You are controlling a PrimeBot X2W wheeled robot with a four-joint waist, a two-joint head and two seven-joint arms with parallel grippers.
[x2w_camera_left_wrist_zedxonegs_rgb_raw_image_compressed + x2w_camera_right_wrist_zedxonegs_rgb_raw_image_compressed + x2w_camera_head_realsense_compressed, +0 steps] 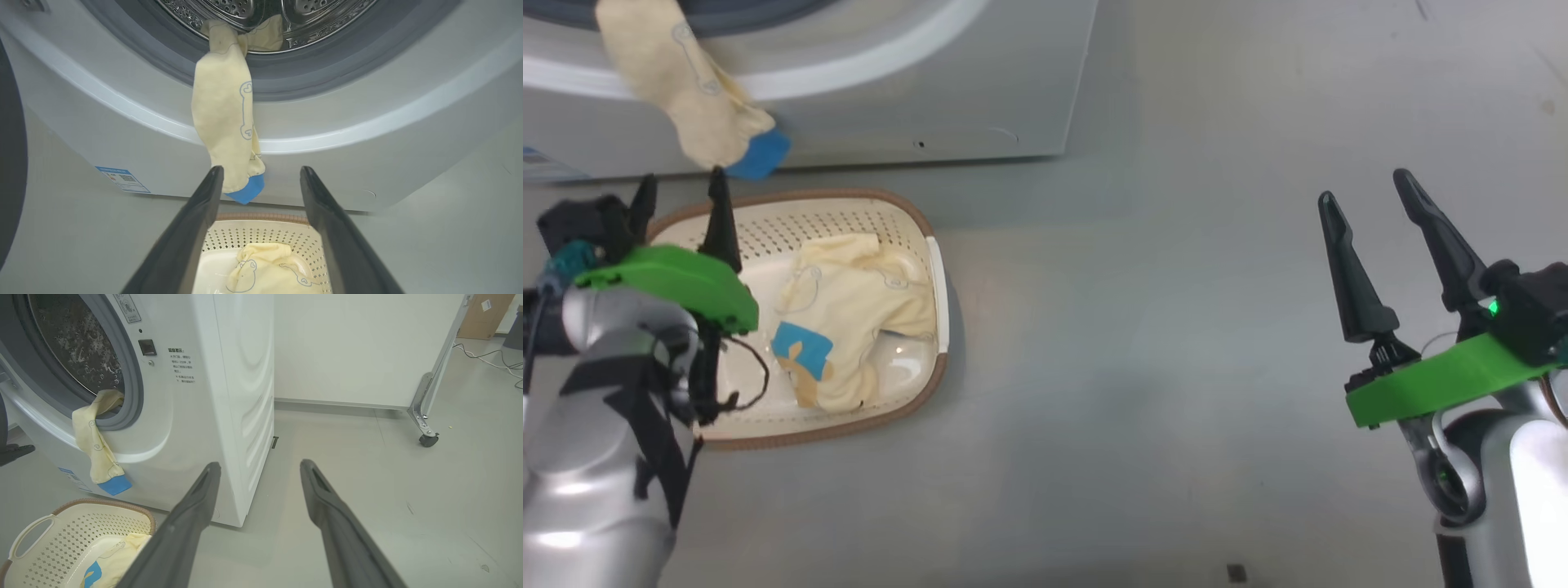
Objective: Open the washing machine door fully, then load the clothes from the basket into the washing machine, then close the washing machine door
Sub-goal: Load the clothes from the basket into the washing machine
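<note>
The head view looks down on the basket [849,200], which stands on the grey floor [1143,367] just in front of the washing machine [980,98]. One pale yellow garment [849,310] with a blue patch lies crumpled inside it. The left gripper [682,177] hovers over the basket's far left rim, its jaws apart and holding nothing. The right gripper [1365,186] is well apart to the right, over bare floor, its jaws also apart and empty.

A second garment [222,110] hangs out of the machine. The left wrist view shows where it starts: its top lies inside the steel drum [245,8], and it drapes over the grey gasket [327,61] and down the white front. Its blue cuff ends just above the basket, near the left finger's tip. A dark curved edge at this view's left margin seems to be the door [10,155], swung clear of the mouth.

The right wrist view adds the machine's side wall, a white panel on a caster [428,439], cables [490,361] on the floor and the basket's white handle [30,535].

A blue-edged sticker [122,179] with a square code sits low on the front. Beside the mouth are a small dark latch [147,347] and lines of print [182,365], too small to read.
</note>
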